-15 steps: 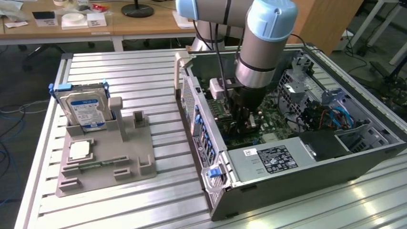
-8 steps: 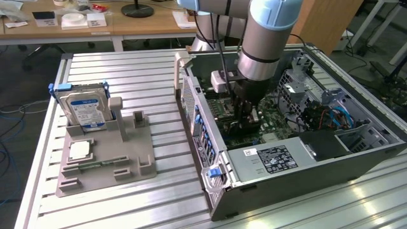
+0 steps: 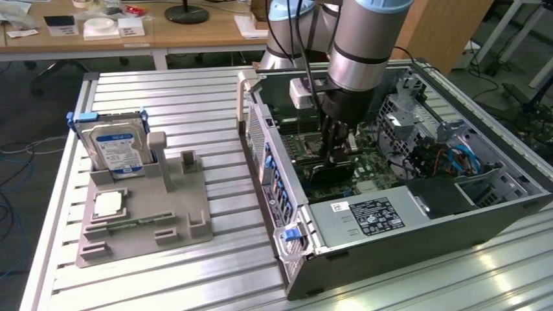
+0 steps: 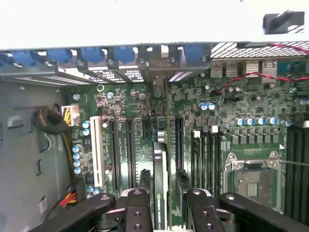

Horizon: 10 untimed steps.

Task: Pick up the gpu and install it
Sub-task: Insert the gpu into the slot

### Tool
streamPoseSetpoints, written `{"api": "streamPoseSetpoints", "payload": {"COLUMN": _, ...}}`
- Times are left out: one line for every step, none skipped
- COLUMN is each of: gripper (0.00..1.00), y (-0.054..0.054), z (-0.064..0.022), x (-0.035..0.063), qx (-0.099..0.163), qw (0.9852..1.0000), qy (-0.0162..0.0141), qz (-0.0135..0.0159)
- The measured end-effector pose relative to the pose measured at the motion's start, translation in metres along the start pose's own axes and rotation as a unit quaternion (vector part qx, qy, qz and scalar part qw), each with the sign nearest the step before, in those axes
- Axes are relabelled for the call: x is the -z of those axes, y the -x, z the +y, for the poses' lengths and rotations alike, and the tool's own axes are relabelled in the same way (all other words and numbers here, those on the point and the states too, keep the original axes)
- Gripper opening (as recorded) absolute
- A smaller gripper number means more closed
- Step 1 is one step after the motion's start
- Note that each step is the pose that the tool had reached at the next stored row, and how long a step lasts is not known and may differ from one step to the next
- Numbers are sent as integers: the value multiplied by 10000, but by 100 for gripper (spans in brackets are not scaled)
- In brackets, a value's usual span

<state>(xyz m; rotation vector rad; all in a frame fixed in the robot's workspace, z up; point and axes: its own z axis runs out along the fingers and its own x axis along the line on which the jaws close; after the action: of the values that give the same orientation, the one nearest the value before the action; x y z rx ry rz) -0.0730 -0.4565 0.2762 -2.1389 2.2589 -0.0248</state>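
The arm reaches down into the open computer case, which lies on its side on the ribbed metal counter at the exterior view's right. The gripper is deep inside the case, just above the green motherboard.

In the wrist view the gripper straddles the gpu edge-on: a thin dark card stands upright between the two black fingers, which are part open, with a gap between them and its two flat sides. The card runs away from the camera toward the row of rear slot brackets with blue clips, and its lower edge sits over the motherboard among the long expansion slots, with the white slot a little to one side and the empty CPU socket well off to the other. Whether the card is fully seated in a slot cannot be told.

In the exterior view, the grey power supply with its black label fills the near end of the case. At the exterior view's left, a grey holder tray rests on the counter. The hard drive with the blue-and-white label stands upright at its far end, and a small square chip lies flat nearer the front.
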Motion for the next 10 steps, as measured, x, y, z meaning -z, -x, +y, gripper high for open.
{"api": "streamPoseSetpoints", "payload": {"gripper": 35, "y": 0, "z": 1, "x": -1, "qx": 0, "qw": 10000, "qy": -2, "qz": -2}}
{"api": "streamPoseSetpoints", "payload": {"gripper": 35, "y": 0, "z": 1, "x": -1, "qx": 0, "qw": 10000, "qy": -2, "qz": -2}}
{"api": "streamPoseSetpoints", "payload": {"gripper": 33, "y": 0, "z": 1, "x": -1, "qx": 0, "qw": 10000, "qy": -2, "qz": -2}}
{"api": "streamPoseSetpoints", "payload": {"gripper": 27, "y": 0, "z": 0, "x": -1, "qx": 0, "qw": 10000, "qy": -2, "qz": -2}}
{"api": "streamPoseSetpoints", "payload": {"gripper": 27, "y": 0, "z": 0, "x": 0, "qx": 0, "qw": 10000, "qy": -2, "qz": -1}}
{"api": "streamPoseSetpoints", "payload": {"gripper": 21, "y": 0, "z": 0, "x": 0, "qx": 0, "qw": 10000, "qy": -2, "qz": -1}}
{"api": "streamPoseSetpoints", "payload": {"gripper": 15, "y": 0, "z": 0, "x": 0, "qx": 0, "qw": 10000, "qy": -2, "qz": -1}}
{"api": "streamPoseSetpoints", "payload": {"gripper": 15, "y": 0, "z": 0, "x": 0, "qx": 0, "qw": 10000, "qy": -2, "qz": -1}}
{"api": "streamPoseSetpoints", "payload": {"gripper": 10, "y": 0, "z": 0, "x": 0, "qx": 0, "qw": 10000, "qy": -2, "qz": -1}}
{"api": "streamPoseSetpoints", "payload": {"gripper": 10, "y": 0, "z": 0, "x": 0, "qx": 0, "qw": 10000, "qy": -2, "qz": -1}}
